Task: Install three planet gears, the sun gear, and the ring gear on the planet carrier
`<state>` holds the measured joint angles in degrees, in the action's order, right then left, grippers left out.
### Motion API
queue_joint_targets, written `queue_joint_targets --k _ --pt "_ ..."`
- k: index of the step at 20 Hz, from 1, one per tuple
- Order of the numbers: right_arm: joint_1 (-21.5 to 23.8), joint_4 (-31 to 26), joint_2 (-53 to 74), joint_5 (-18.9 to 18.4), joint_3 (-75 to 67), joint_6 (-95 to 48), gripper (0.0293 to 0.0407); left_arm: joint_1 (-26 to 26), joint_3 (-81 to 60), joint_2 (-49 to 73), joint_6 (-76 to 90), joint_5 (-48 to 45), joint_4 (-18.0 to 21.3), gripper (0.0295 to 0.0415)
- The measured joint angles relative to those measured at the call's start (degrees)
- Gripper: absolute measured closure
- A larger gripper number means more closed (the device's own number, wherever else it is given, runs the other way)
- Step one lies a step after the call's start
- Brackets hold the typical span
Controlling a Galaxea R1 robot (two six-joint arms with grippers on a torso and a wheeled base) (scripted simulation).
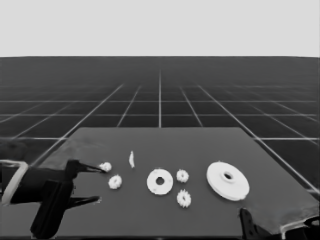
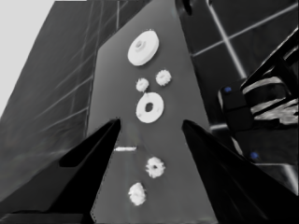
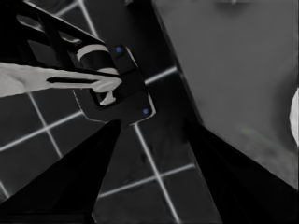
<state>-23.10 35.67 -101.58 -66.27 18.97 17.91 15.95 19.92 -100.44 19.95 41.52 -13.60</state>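
Nothing has been assembled yet, as far as the layout shows: the smaller round part (image 1: 160, 181) lies flat near the middle of the desk (image 1: 200, 145) with its wide hole bare, and the larger round part (image 1: 228, 180) sits well apart at its 3 o'clock. Four gears lie loose. One gear (image 1: 182, 175) is just beside the smaller round part at 2 o'clock, another gear (image 1: 184, 198) near it at 4 o'clock, a third gear (image 1: 115, 181) farther off at 9 o'clock, and the fourth gear (image 1: 105, 166) at about 10 o'clock, close against a fingertip of the left tool (image 1: 96, 185). That tool waits over the desk's left end with its fingers spread wide and nothing held between them; the wrist view shows two gears and a thin white piece on the desk between the wedges. The right tool (image 3: 149, 186) is parked off the desk's near right corner, fingers also apart and empty. A thin white piece (image 1: 131, 159) lies at 11 o'clock from the smaller round part. The likely trouble is at the left end: two gears lie close together there, so a descending finger could knock one and send it skidding. No container is present; the only seat for parts, the smaller round part, holds nothing.
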Motion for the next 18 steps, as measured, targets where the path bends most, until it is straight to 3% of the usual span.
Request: queue_joint_targets --k 1,2,3,4,5,6,7,8,10,13,14,15,16,18 --pt "1.17 1.78 0.32 -0.56 1.34 0.08 0.0392 1.49 1.63 -0.06 0.06 -1.12 -1.69 0.0414" --pt "1.85 2.83 0.52 -0.88 2.13 0.12 0.0363 2.40 2.64 -0.08 0.10 -1.80 -2.72 0.0396" --pt "2.24 3.44 0.63 -1.08 2.58 0.15 0.0332 2.93 3.22 -0.10 0.12 -2.19 -3.31 0.0364" --pt "2.47 3.80 0.70 -1.19 2.84 0.17 0.0320 0.37 7.25 -10.85 -27.70 22.33 -29.61 0.0332" --pt "2.60 4.01 0.73 -1.25 2.99 0.18 0.0317 0.15 13.48 -24.13 -56.35 48.60 -22.61 0.0310" --pt "2.67 4.13 0.76 -1.29 3.07 0.18 0.0316 -0.05 24.38 -31.64 -74.82 53.49 -6.96 0.0308" --pt "2.72 4.20 0.77 -1.31 3.12 0.18 0.0315 -0.90 33.78 -34.66 -82.24 52.13 2.70 0.0315" --pt "2.74 4.24 0.77 -1.33 3.15 0.19 0.0315 -1.69 40.39 -36.17 -85.06 50.79 8.21 0.0321" --pt "2.77 4.28 0.78 -1.34 3.18 0.19 0.0315 -2.59 47.63 -37.75 -86.52 49.66 13.35 0.0325" --pt "2.77 4.30 0.78 -1.34 3.19 0.19 0.0315 -3.02 51.34 -38.61 -86.57 49.35 15.51 0.0326" --pt "2.77 4.30 0.78 -1.34 3.19 0.19 0.0315 -11.55 51.33 -38.53 -86.76 45.37 6.07 0.0326" --pt "2.78 4.30 0.78 -1.34 3.19 0.19 0.0315 -18.97 53.67 -39.39 -85.90 42.83 0.53 0.0326" --pt "2.78 4.30 0.78 -1.34 3.19 0.19 0.0315 -22.92 56.53 -40.47 -84.71 41.04 -2.33 0.0326" --pt "2.78 4.30 0.78 -1.34 3.19 0.19 0.0315 -26.09 60.14 -41.89 -83.21 39.07 -4.55 0.0326"
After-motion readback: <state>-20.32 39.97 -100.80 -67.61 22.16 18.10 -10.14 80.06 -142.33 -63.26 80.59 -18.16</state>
